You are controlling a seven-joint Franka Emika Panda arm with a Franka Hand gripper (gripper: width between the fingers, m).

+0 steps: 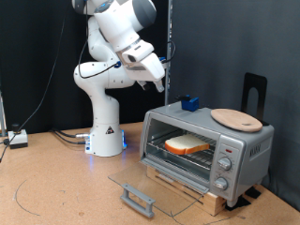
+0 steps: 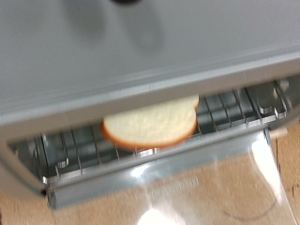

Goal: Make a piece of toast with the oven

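- Your gripper [image 1: 158, 78] hangs in the air above and to the exterior view's left of the oven [image 1: 208, 147], touching nothing; nothing sits between its fingers, and the fingers are spread wide open.
- The piece of toast [image 1: 187, 144] lies flat on the wire rack [image 2: 230, 111] inside the oven, its crusted edge near the rack's front bars and bare rack showing on either side of it.
- The glass door [image 1: 150, 186] is folded fully down, lying flat in front of the oven mouth with its handle [image 1: 137, 198] at the outer edge, so the opening is unobstructed.
- A round wooden board [image 1: 236, 118] rests on the oven's roof, towards the exterior view's right.
- The two knobs [image 1: 224, 167] sit in a column on the panel right of the opening.
- Open table [image 1: 56, 187] stretches left of the door.
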